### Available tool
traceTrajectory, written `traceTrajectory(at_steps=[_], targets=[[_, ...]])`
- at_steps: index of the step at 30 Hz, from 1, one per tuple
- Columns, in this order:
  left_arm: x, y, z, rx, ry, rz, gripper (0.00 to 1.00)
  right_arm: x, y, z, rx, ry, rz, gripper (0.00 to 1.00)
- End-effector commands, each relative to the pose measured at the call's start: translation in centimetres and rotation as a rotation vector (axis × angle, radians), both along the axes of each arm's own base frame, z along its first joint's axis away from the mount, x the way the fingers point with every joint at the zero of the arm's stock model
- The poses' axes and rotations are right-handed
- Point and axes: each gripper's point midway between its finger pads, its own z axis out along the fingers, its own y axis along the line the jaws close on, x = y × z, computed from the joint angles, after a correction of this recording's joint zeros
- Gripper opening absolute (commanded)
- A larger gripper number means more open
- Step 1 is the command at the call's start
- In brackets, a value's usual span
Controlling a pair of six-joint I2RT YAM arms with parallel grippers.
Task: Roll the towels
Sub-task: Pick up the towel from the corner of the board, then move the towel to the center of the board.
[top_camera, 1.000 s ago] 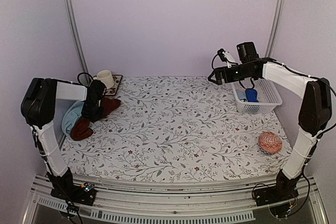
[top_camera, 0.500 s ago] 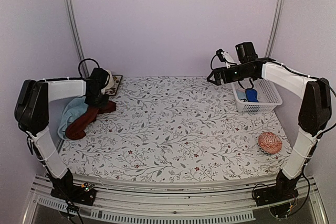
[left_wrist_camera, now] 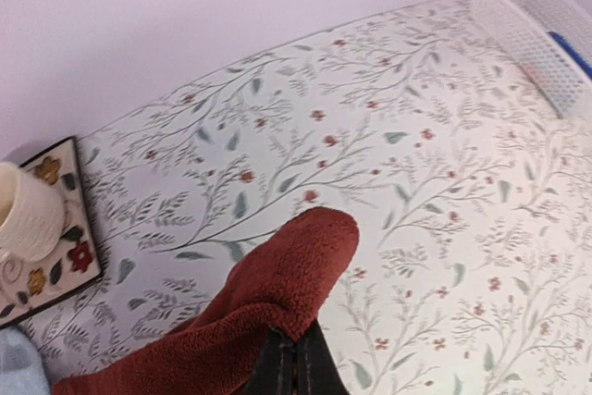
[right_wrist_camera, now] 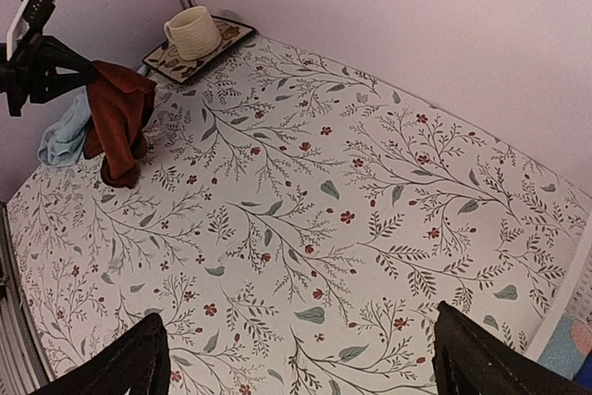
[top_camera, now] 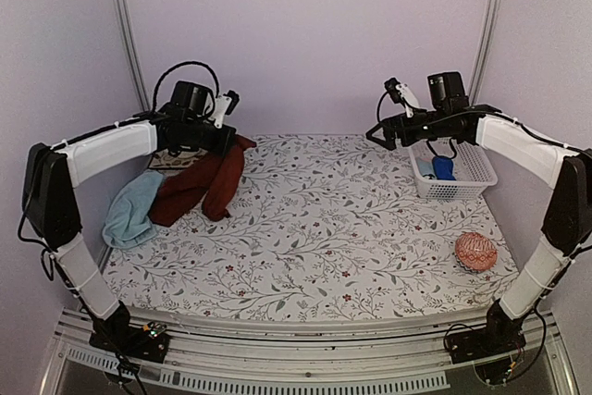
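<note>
your left end effector [left_wrist_camera: 294, 364] pinches the maroon towel [top_camera: 205, 184] up near the desk's [top_camera: 324, 228] far-left corner; right end effector [top_camera: 374, 136] spread wide, empty.

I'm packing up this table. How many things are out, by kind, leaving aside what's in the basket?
Towels: 2, maroon towel and blue towel
Mug: 1
Tray: 1
Basket: 1
Ball: 1
Total: 6

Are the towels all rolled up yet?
Not yet, none is rolled. The left tool is shut on the maroon towel, holding it up so it hangs toward the floral table. The light blue towel lies crumpled by the left edge. The right tool is open and empty. Both towels need spreading and rolling.
</note>
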Motion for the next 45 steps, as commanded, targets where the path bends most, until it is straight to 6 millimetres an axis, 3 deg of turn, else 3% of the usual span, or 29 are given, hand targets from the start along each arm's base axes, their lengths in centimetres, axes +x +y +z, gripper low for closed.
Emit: traceTrajectory(at_steps=[1, 6, 11, 15, 16, 18, 25, 26, 28, 30, 32, 39, 43, 45], targets=[[-3.1, -7.3, 3.8, -0.177, -0.054, -0.325, 0.00, -1.4, 0.8, 2.4, 0.040, -0.090, 0.068, 0.99], [-5.5, -12.4, 4.5, -0.277, -0.039, -0.513, 0.00, -2.4, 0.9, 3.3, 0.069, -0.126, 0.097, 0.99], [-5.7, -17.0, 5.1, -0.370, -0.027, -0.611, 0.00, -3.3, 1.3, 3.3, 0.088, -0.121, 0.138, 0.99], [-4.3, -18.9, 3.9, -0.420, 0.036, -0.590, 0.00, -5.2, 2.0, 3.2, 0.128, -0.123, 0.215, 0.99], [-3.6, -19.3, 2.1, -0.424, 0.077, -0.566, 0.00, -5.7, 2.1, 3.4, 0.139, -0.134, 0.236, 0.99], [-3.2, -19.9, 0.5, -0.443, 0.127, -0.566, 0.01, -5.9, 2.1, 3.2, 0.137, -0.149, 0.238, 0.99], [-3.7, -22.2, -4.2, -0.510, 0.274, -0.623, 0.14, -5.3, 1.3, 2.3, 0.085, -0.151, 0.179, 0.99], [-3.7, -22.4, -4.4, -0.516, 0.284, -0.634, 0.18, -5.2, 1.1, 2.3, 0.080, -0.154, 0.172, 0.99], [-4.0, -22.7, -4.5, -0.534, 0.304, -0.659, 0.41, -5.2, 1.0, 2.0, 0.073, -0.149, 0.166, 0.99], [-4.0, -22.7, -4.1, -0.550, 0.305, -0.673, 0.71, -5.1, 1.0, 1.6, 0.067, -0.139, 0.163, 0.99], [-3.8, -22.5, -3.4, -0.562, 0.292, -0.672, 0.94, -5.0, 1.0, 1.2, 0.060, -0.131, 0.162, 0.99], [-0.7, -17.7, -1.7, -0.572, 0.230, -0.530, 0.97, -4.7, 1.0, -0.8, 0.006, -0.104, 0.167, 0.99], [0.9, -13.1, -3.0, -0.509, 0.218, -0.369, 0.97, -5.4, 2.2, -1.8, -0.030, -0.133, 0.231, 0.99], [1.3, -11.0, -4.2, -0.461, 0.232, -0.293, 0.97, -6.4, 3.0, -3.5, -0.080, -0.151, 0.278, 0.99]])
